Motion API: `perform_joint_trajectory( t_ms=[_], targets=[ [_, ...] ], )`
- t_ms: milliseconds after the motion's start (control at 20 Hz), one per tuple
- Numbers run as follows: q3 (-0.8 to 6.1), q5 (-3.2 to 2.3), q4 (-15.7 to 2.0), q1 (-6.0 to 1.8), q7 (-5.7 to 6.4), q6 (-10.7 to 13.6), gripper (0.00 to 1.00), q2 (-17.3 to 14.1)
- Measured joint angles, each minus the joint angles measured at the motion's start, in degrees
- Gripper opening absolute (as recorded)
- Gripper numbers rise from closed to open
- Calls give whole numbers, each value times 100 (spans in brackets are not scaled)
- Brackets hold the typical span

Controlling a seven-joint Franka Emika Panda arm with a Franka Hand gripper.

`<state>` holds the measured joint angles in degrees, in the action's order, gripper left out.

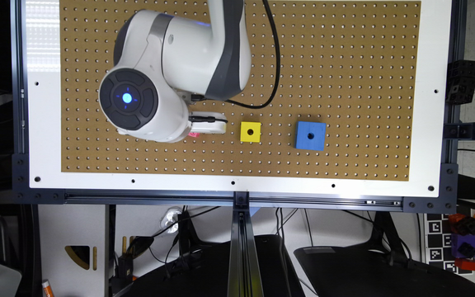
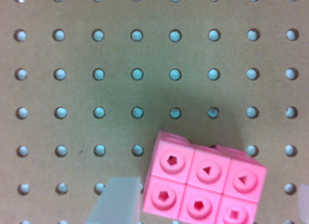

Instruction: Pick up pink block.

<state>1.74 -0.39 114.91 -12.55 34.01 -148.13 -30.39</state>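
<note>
The pink block is a small bright pink brick with six round recesses in a 2x3 grid, lying flat on the brown pegboard. My gripper is open and low over it. One translucent finger stands just beside one end of the block, and the other finger's edge shows well past the opposite end, so the block sits between them. In the exterior view, the white gripper covers most of the pink block; just a pink sliver peeks out beneath it.
A yellow cube with one centre hole sits close to the gripper on the exterior view's right. A larger blue square block lies further right. The pegboard has a white border and a dark frame.
</note>
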Motion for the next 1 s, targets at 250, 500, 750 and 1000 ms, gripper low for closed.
perform_joint_trajectory(
  t_ms=[250,500,750,1000],
  targets=[
    [0,0,-62,-1,0,-107,100,-215],
    [-2,0,-68,-3,-1,-106,0,-217],
    [-2,0,-68,-4,-1,-103,0,-217],
    [-2,0,-66,-4,-1,-87,0,-193]
  ],
)
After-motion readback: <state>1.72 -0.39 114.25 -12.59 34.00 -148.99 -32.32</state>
